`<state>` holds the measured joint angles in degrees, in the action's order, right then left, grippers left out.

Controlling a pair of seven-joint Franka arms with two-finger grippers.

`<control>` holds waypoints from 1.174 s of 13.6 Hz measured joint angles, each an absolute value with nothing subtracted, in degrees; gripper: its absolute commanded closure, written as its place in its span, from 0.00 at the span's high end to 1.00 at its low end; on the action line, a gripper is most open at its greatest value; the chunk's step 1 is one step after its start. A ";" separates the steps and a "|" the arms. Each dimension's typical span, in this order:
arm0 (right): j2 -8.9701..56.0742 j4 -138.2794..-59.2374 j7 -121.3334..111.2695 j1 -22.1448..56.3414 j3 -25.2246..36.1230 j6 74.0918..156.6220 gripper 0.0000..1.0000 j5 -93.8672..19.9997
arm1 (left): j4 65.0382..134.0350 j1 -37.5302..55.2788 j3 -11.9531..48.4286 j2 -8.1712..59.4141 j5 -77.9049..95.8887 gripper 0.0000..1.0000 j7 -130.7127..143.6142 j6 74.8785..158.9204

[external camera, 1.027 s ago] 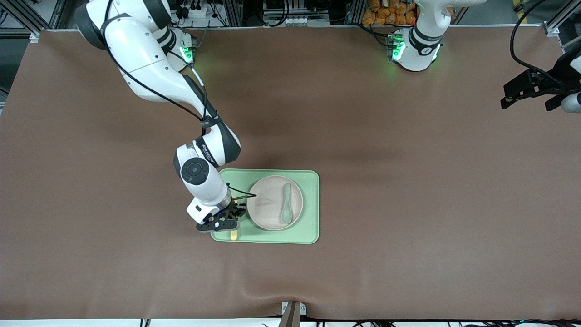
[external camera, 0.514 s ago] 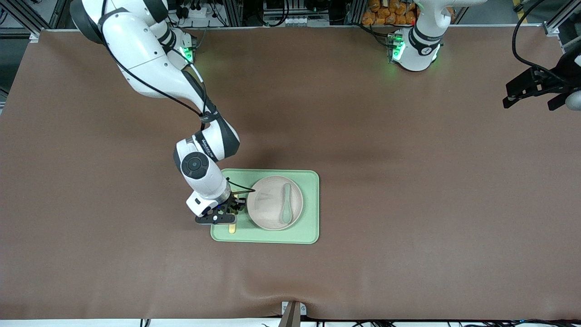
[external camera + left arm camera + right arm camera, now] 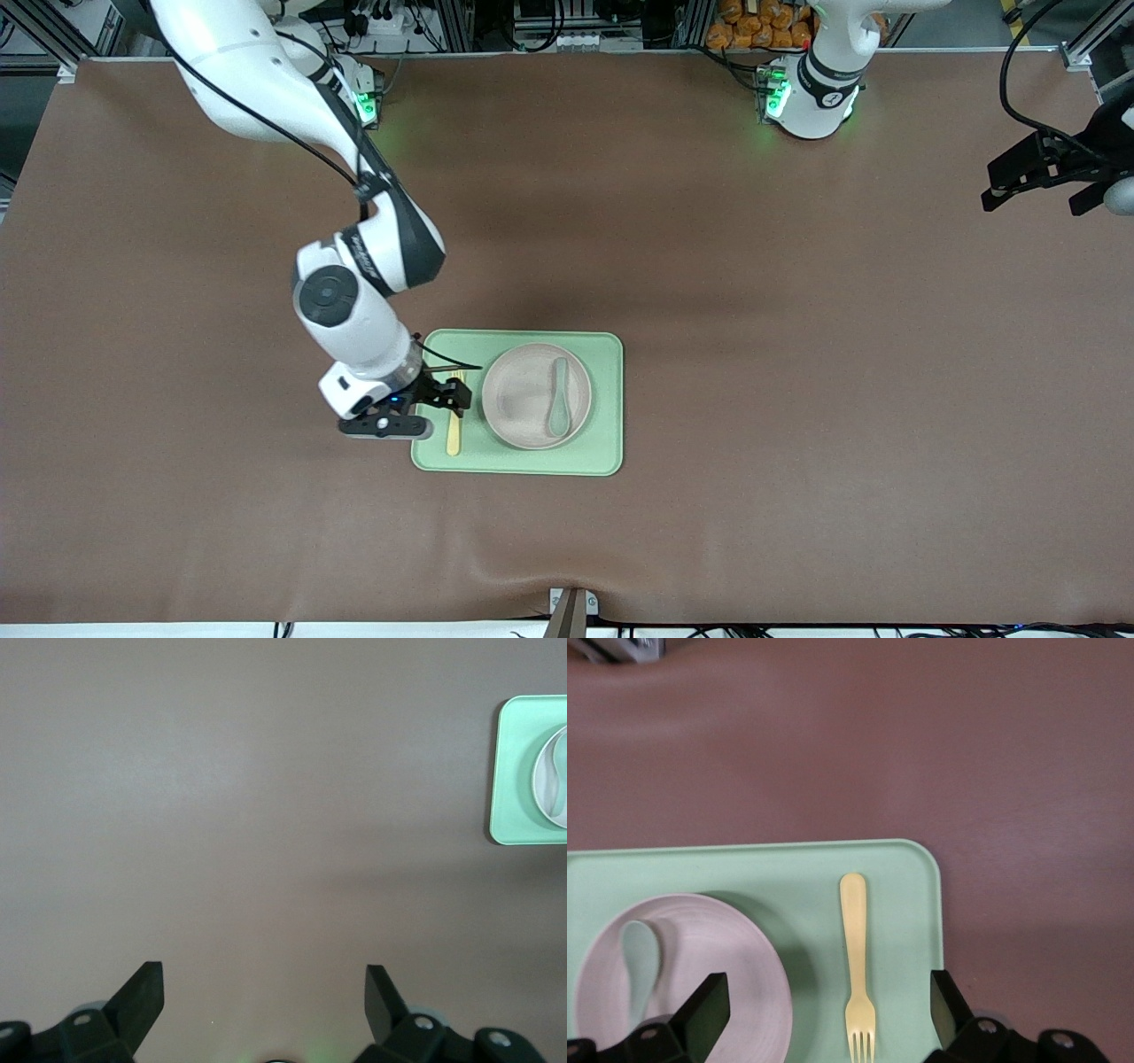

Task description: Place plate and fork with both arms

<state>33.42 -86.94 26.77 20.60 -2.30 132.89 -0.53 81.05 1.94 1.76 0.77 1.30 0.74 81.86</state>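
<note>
The fork (image 3: 857,970) is a small pale-yellow plastic piece, so I judge it very light, fairly stiff along the handle but thin enough to flex, and smooth enough to skid on the tray (image 3: 605,408) if nudged. It lies flat, which leaves little to pinch; the best hold, should it need moving, would be across the narrow handle near its middle, jaws coming straight down, not at the tines. The plate (image 3: 523,399) looks rigid and somewhat heavier, with a low rim that offers the only edge to pinch; a one-sided rim hold would let it tip, and the grey-green spoon (image 3: 559,396) resting in it could slide.

The fork lies on the light-green tray directly under the right gripper (image 3: 440,395), just beside the plate and apart from it, its handle end toward the front camera. The plate sits on the same tray, on the side of the fork away from the right arm's wrist.

The right arm reaches from its base down to the tray's edge, wrist bent so the right gripper points down above the fork. Its fingers (image 3: 707,1010) stand spread wide, one on each side of the fork, holding nothing.

The left arm waits at its own end of the bench (image 3: 797,354), well apart from the tray. The left gripper (image 3: 264,997) hangs over bare bench, its fingers likewise spread and empty.
</note>
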 measured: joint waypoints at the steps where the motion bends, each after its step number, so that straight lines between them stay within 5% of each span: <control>1: 31.86 -86.27 26.25 19.42 -2.31 131.05 1.00 -1.01 | 81.06 1.94 1.76 0.77 1.30 1.00 0.74 81.86; 10: 23.20 -86.51 7.31 3.27 -2.24 119.88 1.00 -1.27 | 81.06 1.92 1.75 0.77 1.30 1.00 0.74 81.86; 16: 10.91 -88.47 6.01 0.68 -2.48 104.85 1.00 -1.31 | 81.09 1.92 1.75 0.77 1.30 1.00 0.74 81.88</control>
<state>10.91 -88.47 6.01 0.68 -2.48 104.85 -1.31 81.09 1.92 1.75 0.77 1.30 0.74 81.88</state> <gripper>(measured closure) 0.000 0.000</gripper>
